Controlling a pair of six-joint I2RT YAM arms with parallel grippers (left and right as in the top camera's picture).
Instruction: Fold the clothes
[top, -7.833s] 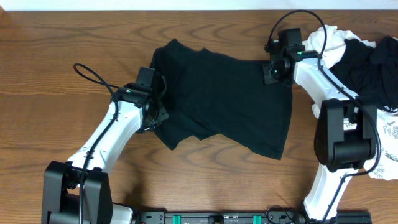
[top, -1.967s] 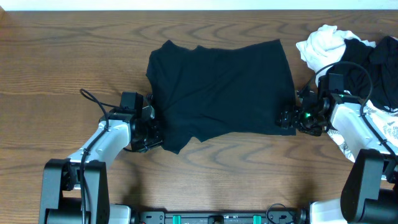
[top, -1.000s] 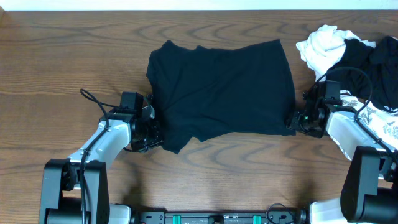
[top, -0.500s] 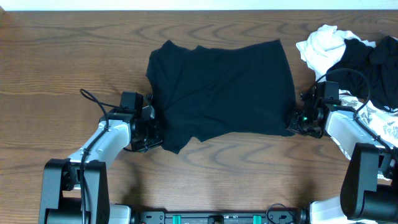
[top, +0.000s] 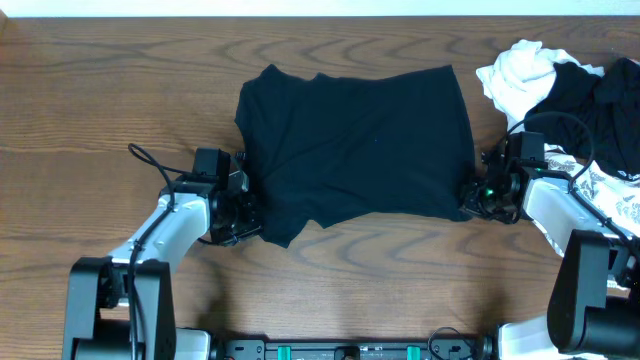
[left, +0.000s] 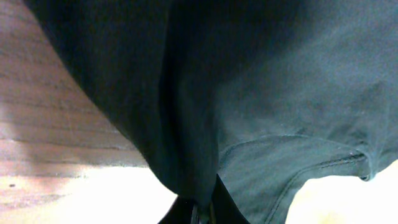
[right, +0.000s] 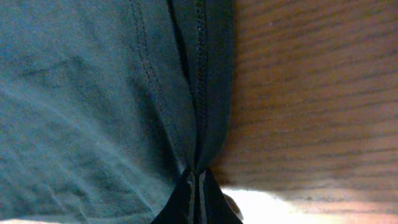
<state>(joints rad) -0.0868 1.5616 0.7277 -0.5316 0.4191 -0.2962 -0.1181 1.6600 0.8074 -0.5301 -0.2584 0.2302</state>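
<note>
A plain black garment (top: 355, 145) of the clothes lies spread flat across the middle of the wooden table (top: 120, 100). My left gripper (top: 247, 215) sits at its lower left edge, shut on a fold of the black fabric (left: 186, 124), which bunches up from between the fingertips (left: 214, 208). My right gripper (top: 468, 197) is at the lower right corner, shut on the stitched hem (right: 199, 93), which runs straight up from the closed fingertips (right: 208, 196).
More clothes are heaped at the right edge: a crumpled white piece (top: 520, 68), another black one (top: 612, 110) and a white leaf-print one (top: 618, 215) beside my right arm. Bare wood lies to the left and in front.
My right gripper has closed on the garment's lower right hem after moving a long way from its upper right corner. The left gripper has shifted a little and come down, and the garment has been pulled into a new shape.
</note>
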